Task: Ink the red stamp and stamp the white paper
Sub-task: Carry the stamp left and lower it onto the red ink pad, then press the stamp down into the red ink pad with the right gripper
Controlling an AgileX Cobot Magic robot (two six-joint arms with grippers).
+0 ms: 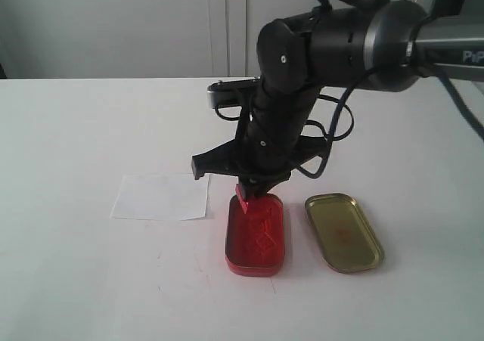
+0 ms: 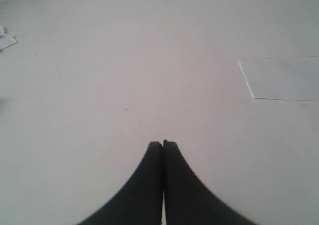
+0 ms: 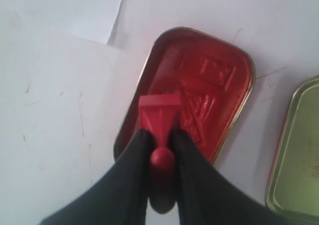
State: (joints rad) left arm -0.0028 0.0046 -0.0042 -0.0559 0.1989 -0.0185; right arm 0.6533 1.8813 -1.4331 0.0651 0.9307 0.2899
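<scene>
One broad white table (image 1: 76, 280) under pale panelled walls (image 1: 113, 23) carries a thin rectangular white paper sheet (image 1: 161, 197), a rounded rectangular red ink tin (image 1: 255, 239) just beside it, and a gold-coloured metal lid (image 1: 344, 232) beyond the tin. My right pincer (image 3: 160, 135) clamps the tiny bright red plastic stamp (image 3: 159, 108) by its knob, base over the ink; my left pincer (image 2: 163, 145) is closed on nothing above the table, well away from the paper.

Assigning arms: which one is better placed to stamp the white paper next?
Right. Its jaws hold the red stamp at the ink tin, beside the white paper; left jaws are shut, empty.
</scene>
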